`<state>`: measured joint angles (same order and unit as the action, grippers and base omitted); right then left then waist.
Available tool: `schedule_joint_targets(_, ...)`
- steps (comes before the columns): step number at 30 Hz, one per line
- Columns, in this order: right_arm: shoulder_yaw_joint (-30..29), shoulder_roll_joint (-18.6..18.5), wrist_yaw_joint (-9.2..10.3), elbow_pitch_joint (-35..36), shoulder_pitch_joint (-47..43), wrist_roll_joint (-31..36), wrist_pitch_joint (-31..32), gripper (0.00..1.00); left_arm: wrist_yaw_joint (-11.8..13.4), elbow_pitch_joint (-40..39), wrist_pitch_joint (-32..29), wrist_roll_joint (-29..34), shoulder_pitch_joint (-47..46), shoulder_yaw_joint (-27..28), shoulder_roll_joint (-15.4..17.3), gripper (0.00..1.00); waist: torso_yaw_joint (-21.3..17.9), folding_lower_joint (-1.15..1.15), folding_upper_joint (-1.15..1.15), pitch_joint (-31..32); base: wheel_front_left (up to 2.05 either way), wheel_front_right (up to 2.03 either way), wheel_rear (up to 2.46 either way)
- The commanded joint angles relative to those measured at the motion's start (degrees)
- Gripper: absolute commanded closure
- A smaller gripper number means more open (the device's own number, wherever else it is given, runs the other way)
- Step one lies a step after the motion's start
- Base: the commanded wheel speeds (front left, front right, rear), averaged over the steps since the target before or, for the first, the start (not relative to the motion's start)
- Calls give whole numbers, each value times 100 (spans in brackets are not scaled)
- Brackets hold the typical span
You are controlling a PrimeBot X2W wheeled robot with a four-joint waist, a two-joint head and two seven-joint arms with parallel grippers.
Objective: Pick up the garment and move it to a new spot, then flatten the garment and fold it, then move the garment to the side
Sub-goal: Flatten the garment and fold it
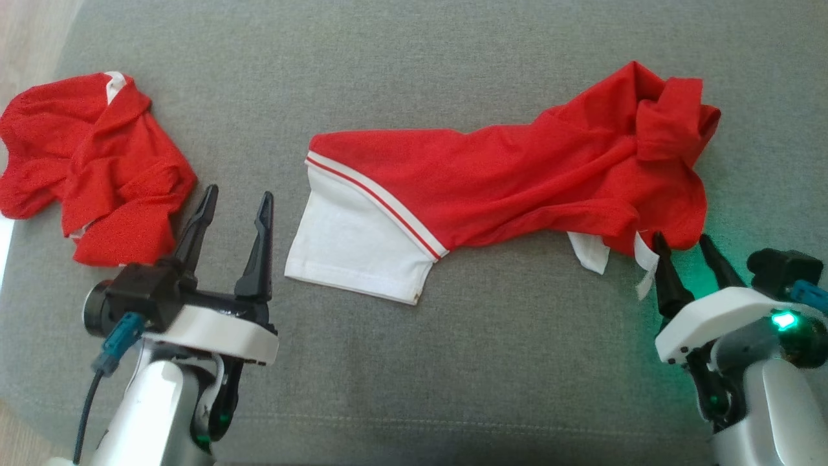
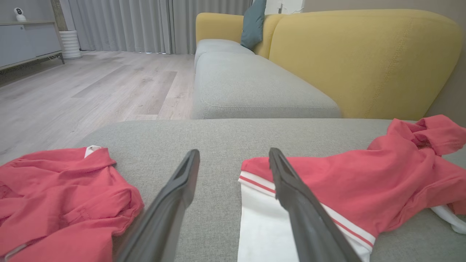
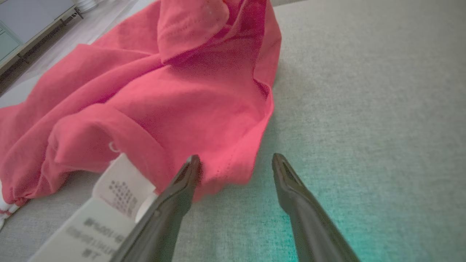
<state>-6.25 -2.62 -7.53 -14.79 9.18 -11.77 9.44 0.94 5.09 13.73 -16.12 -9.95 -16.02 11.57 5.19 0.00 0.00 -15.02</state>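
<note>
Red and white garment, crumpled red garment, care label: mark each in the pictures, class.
Red and white garment [image 1: 517,181]: head view, red middle panel.
Crumpled red garment [image 1: 90,168]: head view, centre folds.
Care label [image 3: 120,191]: right wrist view, printed face.

I've got head cam top-down on grey fabric cushion [image 1: 453,362]; wrist cams low, right one closest; all share red-and-white cloth garment [image 1: 517,175].

Head view: crumpled red garment [image 1: 90,168] at left, clipped by the left frame edge. Left wrist view: striped garment [image 2: 327,182], white panel runs off the bottom edge, partly hidden behind one finger of left gripper [image 2: 233,152]. Small white object [image 2: 19,14] on cabinet [image 2: 29,43], upper left, too small to identify. Right wrist view: care label [image 3: 120,193] print blurred, unreadable; one side behind a finger of right gripper [image 3: 236,157], cut by the bottom edge.
</note>
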Motion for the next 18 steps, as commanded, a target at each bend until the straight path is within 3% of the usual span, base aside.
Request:
schedule_joint_targets(1,155,-39,4,140,198,-118,48,36,-9,-161,54,43,-256,186,81,0,-13,0,0,-1,0,0,0)
schedule_joint_targets(2,203,-38,4,127,213,-205,74,92,-6,-151,59,42,-256,187,79,0,-24,0,0,2,0,0,0)
schedule_joint_targets(3,245,-41,4,139,221,-276,76,100,-3,-142,65,42,-253,188,77,0,-36,0,0,4,0,0,0)
schedule_joint_targets(11,353,-291,4,774,-50,-651,17,100,-13,-67,96,1,-225,190,42,0,-117,0,0,76,0,0,0)
schedule_joint_targets(18,-86,-580,4,1688,-445,-599,399,100,-1,-36,112,4,-200,198,27,0,-153,0,0,147,0,0,0)
